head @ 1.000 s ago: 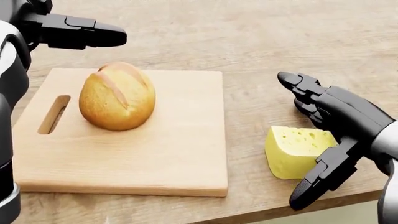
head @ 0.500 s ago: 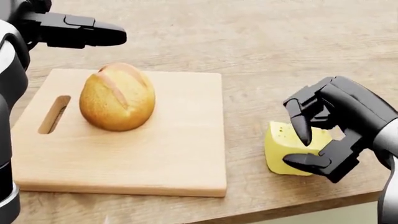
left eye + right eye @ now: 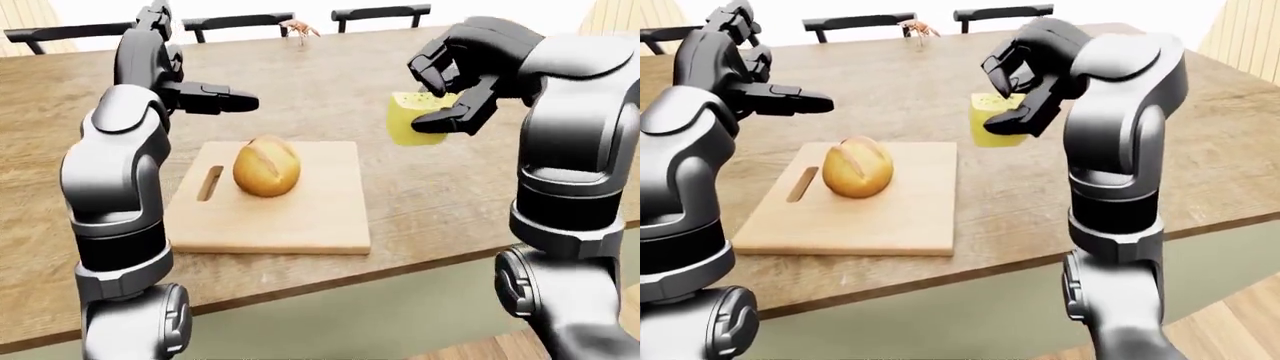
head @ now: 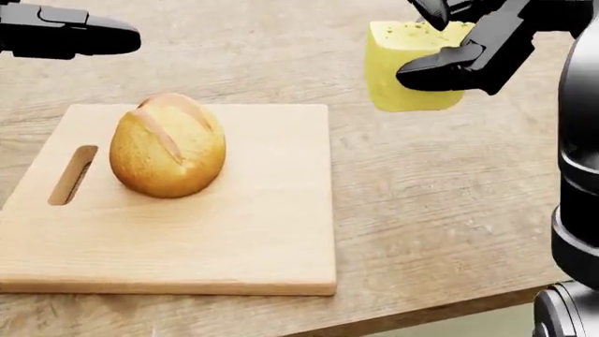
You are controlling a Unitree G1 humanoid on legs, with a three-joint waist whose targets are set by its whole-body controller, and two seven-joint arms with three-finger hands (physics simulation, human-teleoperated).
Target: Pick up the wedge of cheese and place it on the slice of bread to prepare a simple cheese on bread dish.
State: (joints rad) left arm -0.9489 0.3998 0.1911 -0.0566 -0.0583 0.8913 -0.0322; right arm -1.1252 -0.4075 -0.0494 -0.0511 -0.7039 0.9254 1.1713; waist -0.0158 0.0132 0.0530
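Observation:
The yellow cheese wedge (image 4: 404, 67) is held in the air by my right hand (image 4: 458, 38), whose fingers are closed round it, above the table and right of the board. It also shows in the left-eye view (image 3: 410, 118). The bread (image 4: 166, 144), a round golden roll, lies on the upper half of the wooden cutting board (image 4: 244, 232). My left hand (image 4: 89, 34) hovers open and empty above the board's upper left, fingers stretched out flat.
The board has a slot handle (image 4: 73, 174) at its left. The wooden table (image 3: 420, 195) ends near the bottom of the views. Chairs (image 3: 240, 21) stand along its top side, and a small brown object (image 3: 298, 28) lies there.
My right hand closed on the cheese and lifted it off the table, up and slightly left. The head view shifted a little. The left hand stayed roughly in place.

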